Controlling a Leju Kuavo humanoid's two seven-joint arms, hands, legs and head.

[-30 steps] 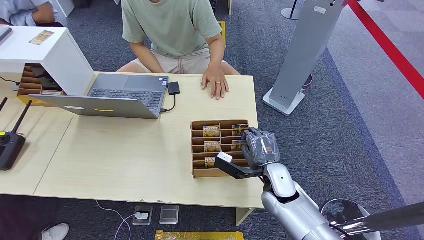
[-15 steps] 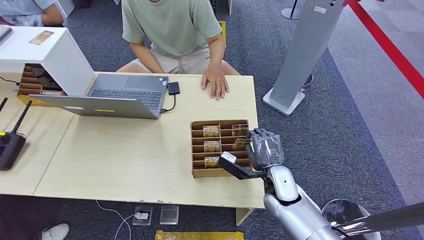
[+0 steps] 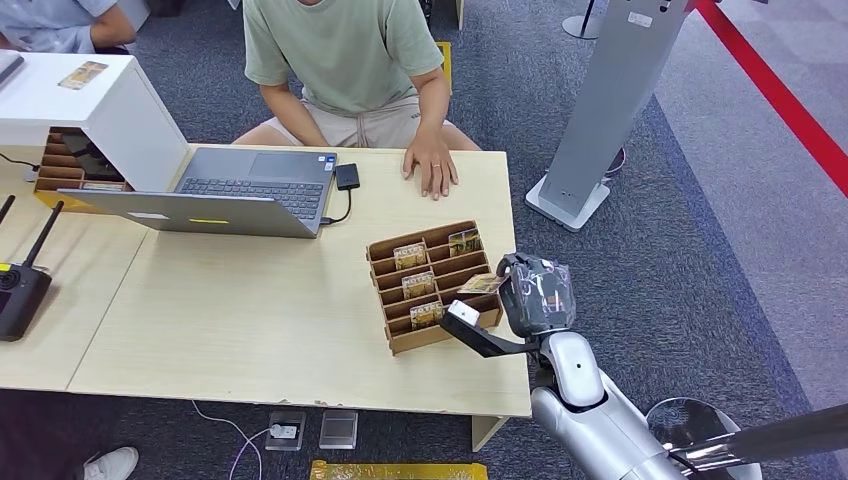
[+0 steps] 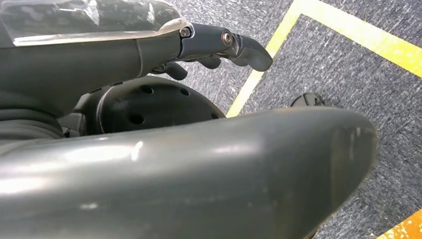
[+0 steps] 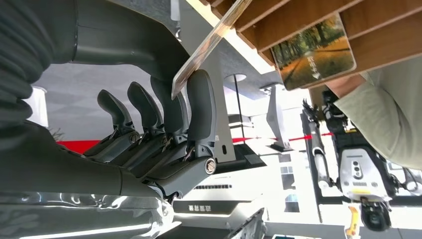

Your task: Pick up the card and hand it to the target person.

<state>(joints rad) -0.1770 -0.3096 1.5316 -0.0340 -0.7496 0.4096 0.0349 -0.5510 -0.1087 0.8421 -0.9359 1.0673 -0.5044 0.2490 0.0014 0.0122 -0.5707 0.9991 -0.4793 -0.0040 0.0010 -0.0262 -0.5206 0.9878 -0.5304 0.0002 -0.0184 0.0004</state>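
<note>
A brown slotted card box [image 3: 414,343] sits skewed near the table's right front edge, with several picture cards [image 3: 411,254] standing in its slots. My right hand [image 3: 535,296] is at the box's right side and pinches one card [image 3: 482,284] that slants out of a right-hand slot. In the right wrist view that card [image 5: 209,42] runs edge-on between thumb and fingertip [image 5: 200,84], below the box's slats [image 5: 303,20]. Across the table sits a person in a green shirt [image 3: 345,45], with a hand [image 3: 432,168] flat on the tabletop. My left hand [image 4: 219,42] hangs over the floor holding nothing.
An open laptop [image 3: 235,190] with a plugged adapter [image 3: 347,176] lies at the back left, beside a white box [image 3: 95,110]. A black controller with antennas [image 3: 20,285] is at the left edge. A grey stand [image 3: 605,110] rises right of the table.
The card box has swung round and slid left and back as my right hand drew the card toward the right. The person's hand stays put.
</note>
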